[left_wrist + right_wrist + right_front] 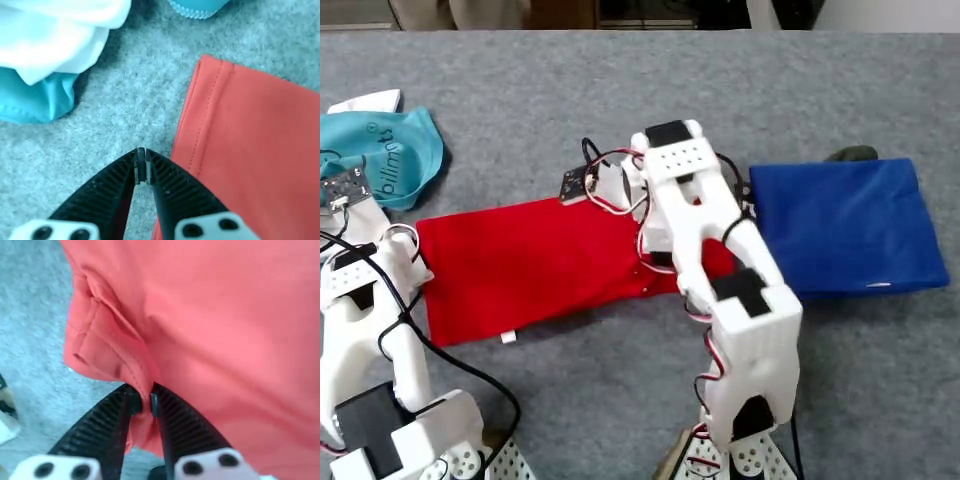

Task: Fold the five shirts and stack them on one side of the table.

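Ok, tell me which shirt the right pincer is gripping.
The red shirt, spread flat mid-table: the right pincer is shut on a fold of its edge. The blue shirt lies folded and ungripped; the teal shirt sits crumpled at a far corner.

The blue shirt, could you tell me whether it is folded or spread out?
Folded: the blue shirt lies as a compact rectangle on the table, with no sleeves or collar sticking out.
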You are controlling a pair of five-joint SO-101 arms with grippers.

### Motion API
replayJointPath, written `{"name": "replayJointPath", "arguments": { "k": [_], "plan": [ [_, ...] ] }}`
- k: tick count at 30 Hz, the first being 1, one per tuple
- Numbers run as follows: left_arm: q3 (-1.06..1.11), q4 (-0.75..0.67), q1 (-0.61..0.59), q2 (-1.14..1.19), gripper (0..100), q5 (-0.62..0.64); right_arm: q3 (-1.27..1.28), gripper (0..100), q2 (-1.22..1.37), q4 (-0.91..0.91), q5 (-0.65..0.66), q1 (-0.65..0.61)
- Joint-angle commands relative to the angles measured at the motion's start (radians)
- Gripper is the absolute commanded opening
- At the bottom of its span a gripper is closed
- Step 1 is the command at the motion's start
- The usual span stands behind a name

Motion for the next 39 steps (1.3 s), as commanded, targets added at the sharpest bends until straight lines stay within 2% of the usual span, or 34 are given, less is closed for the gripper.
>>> {"name": "replayJointPath", "arguments": {
  "k": [1,7,11,13,17,19,22,25,27,31,33,39],
  "plan": [
    [-0.043,-0.008,0.000,-0.004,2,0.005,-0.097,0.5,0.039,0.009,0.080,0.021],
    [-0.043,-0.009,0.002,-0.004,2,0.005,-0.136,0.5,0.088,0.012,0.184,0.016],
    [-0.043,-0.009,0.002,-0.004,2,0.005,-0.170,1.4,0.094,0.008,0.203,0.016],
    [-0.043,-0.009,0.002,-0.004,2,0.005,-0.202,7.9,0.094,-0.002,0.201,0.018],
    [-0.038,-0.009,0.017,-0.004,2,0.003,-0.286,30.6,0.090,0.009,0.183,0.022],
    [-0.038,-0.009,0.026,-0.004,2,0.003,-0.348,36.3,0.090,0.051,0.164,0.022],
    [-0.038,-0.011,0.028,-0.004,2,0.003,-0.435,34.4,0.090,0.135,0.164,0.022],
    [-0.038,-0.011,0.028,-0.004,2,0.003,-0.446,28.1,0.059,0.143,0.123,0.036],
    [-0.038,-0.012,0.028,-0.004,2,0.003,-0.394,20.7,0.015,0.143,0.098,0.042],
    [-0.038,-0.014,0.028,-0.004,2,0.003,-0.176,0.0,-0.119,0.141,0.074,0.028],
    [-0.038,-0.014,0.026,-0.004,2,0.006,-0.050,3.0,-0.188,0.135,0.074,0.005],
    [-0.040,-0.012,0.026,-0.004,2,0.008,0.245,0.5,-0.315,-0.008,0.006,-0.039]
  ]
}}
